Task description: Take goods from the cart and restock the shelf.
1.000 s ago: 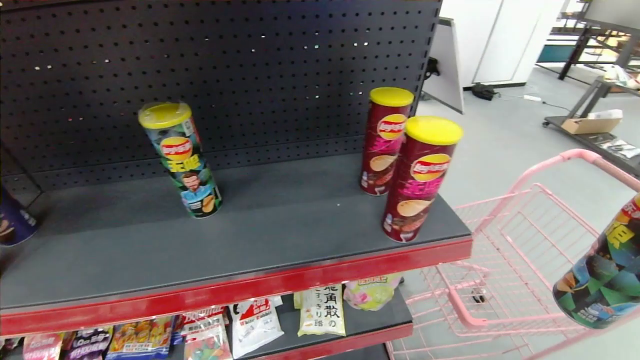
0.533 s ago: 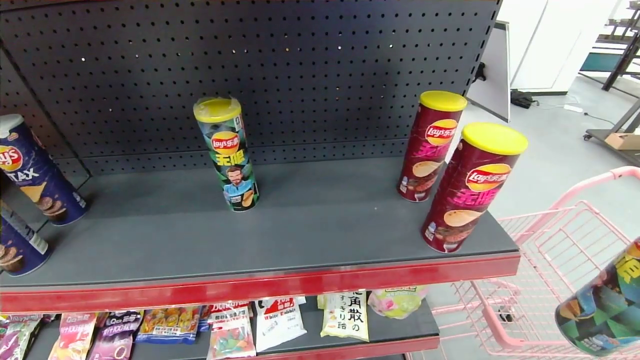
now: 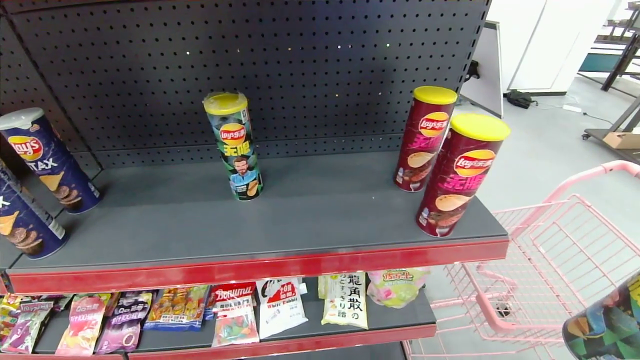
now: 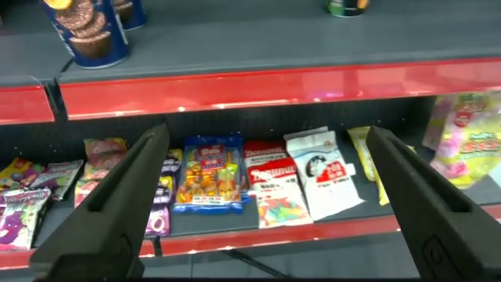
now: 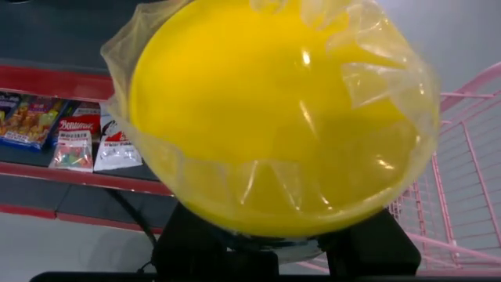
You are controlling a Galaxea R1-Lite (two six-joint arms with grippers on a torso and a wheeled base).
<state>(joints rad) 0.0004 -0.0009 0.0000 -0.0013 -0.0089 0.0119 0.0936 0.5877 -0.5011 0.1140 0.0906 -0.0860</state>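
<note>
Midway through restocking, the right claw (image 5: 278,254) grips a green-patterned crisp can (image 3: 607,325), its yellow lid facing the wrist camera. The can hangs low beside the pink cart (image 3: 550,250), well apart from the shelf (image 3: 300,225). The left claw (image 4: 266,200) hangs wide open before the lower snack packets (image 4: 258,184). Next, seemingly, the can must rise above the shelf's front edge and stand upright near its matching can (image 3: 235,145).
</note>
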